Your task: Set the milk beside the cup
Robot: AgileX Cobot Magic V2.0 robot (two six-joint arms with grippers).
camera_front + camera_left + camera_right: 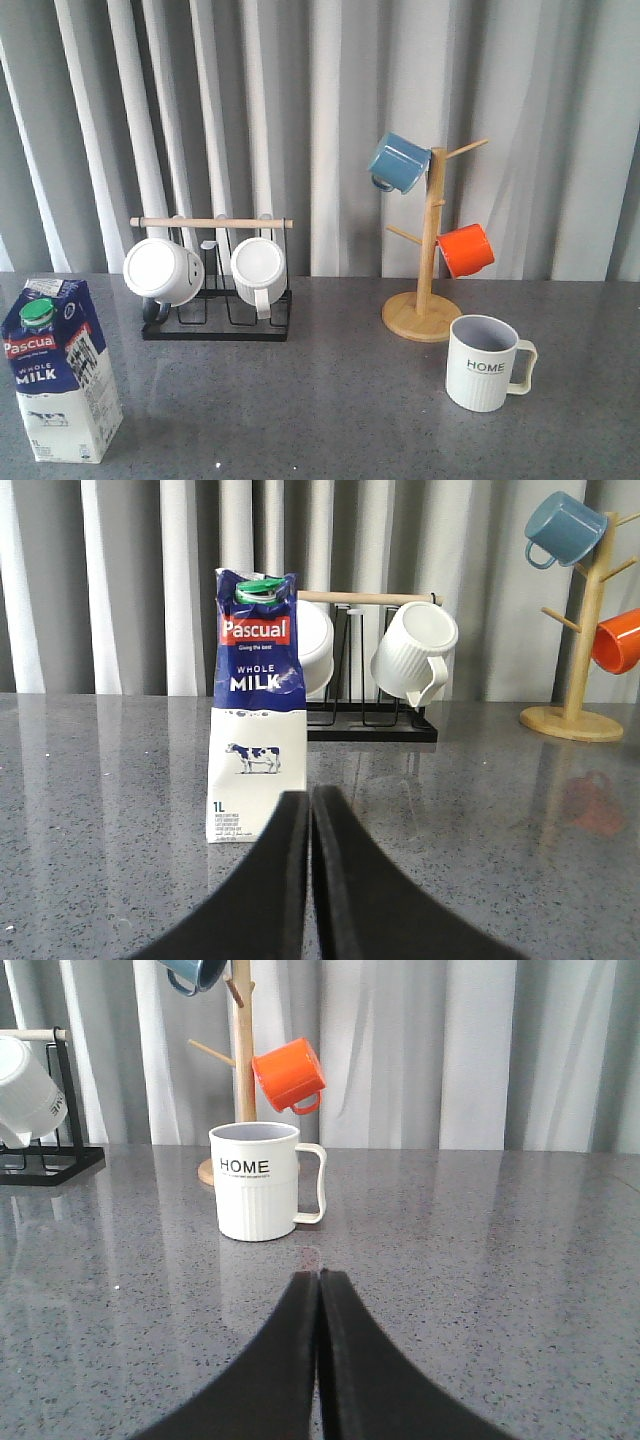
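At far left on the bench (330, 400) you have the milk (60, 370), upright near the front edge, cap up. Your left claw (310, 805) sits just short of it, fingers pressed together, holding nothing. Well apart to the right stands the cup (487, 362), upright, handle right, near the wooden mug tree (428, 240). Your right claw (320, 1285) faces it, likewise closed and empty.

Blue-and-white milk carton (62, 372) stands upright front-left, well apart from the upright white cup (487, 363)
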